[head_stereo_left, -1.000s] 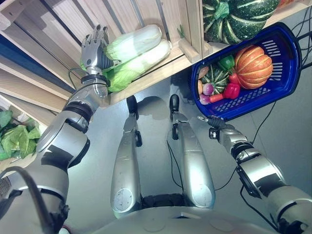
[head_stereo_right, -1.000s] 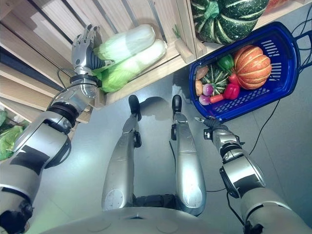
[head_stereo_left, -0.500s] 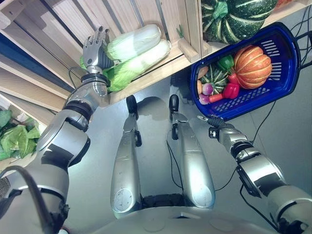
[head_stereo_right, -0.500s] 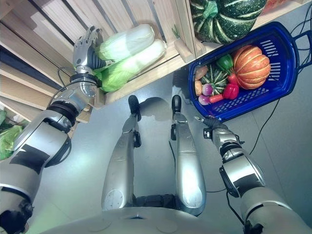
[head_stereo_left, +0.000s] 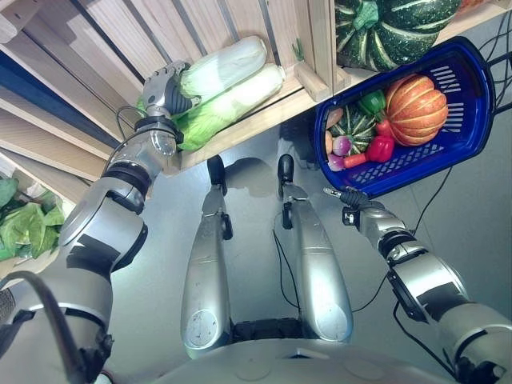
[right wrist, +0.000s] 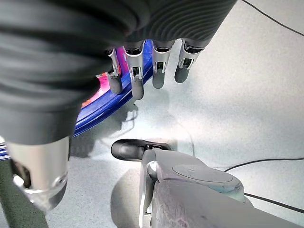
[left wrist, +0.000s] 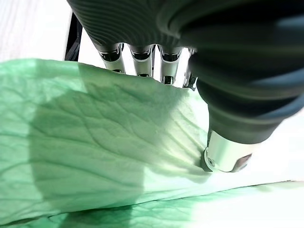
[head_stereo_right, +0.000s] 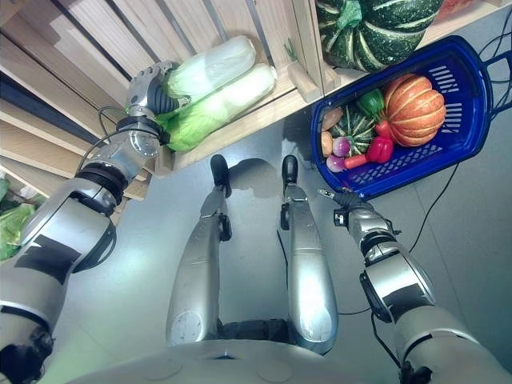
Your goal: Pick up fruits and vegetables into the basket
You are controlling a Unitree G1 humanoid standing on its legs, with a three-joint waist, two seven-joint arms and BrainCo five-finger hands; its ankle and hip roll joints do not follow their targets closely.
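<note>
- Green-white napa cabbage (head_stereo_left: 220,68) on the wooden shelf (head_stereo_left: 264,112): leafy, soft, bulky; probably best gripped mid-body.
- Left hand (head_stereo_left: 164,86) curls around its leafy end.
- Right hand (right wrist: 142,71), fingers relaxed, hangs beside the blue basket (head_stereo_left: 472,120).

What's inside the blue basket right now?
The blue basket holds an orange pumpkin, a small striped green squash, a green pepper, a red pepper and a purple onion. Anything beneath these is covered.
</note>
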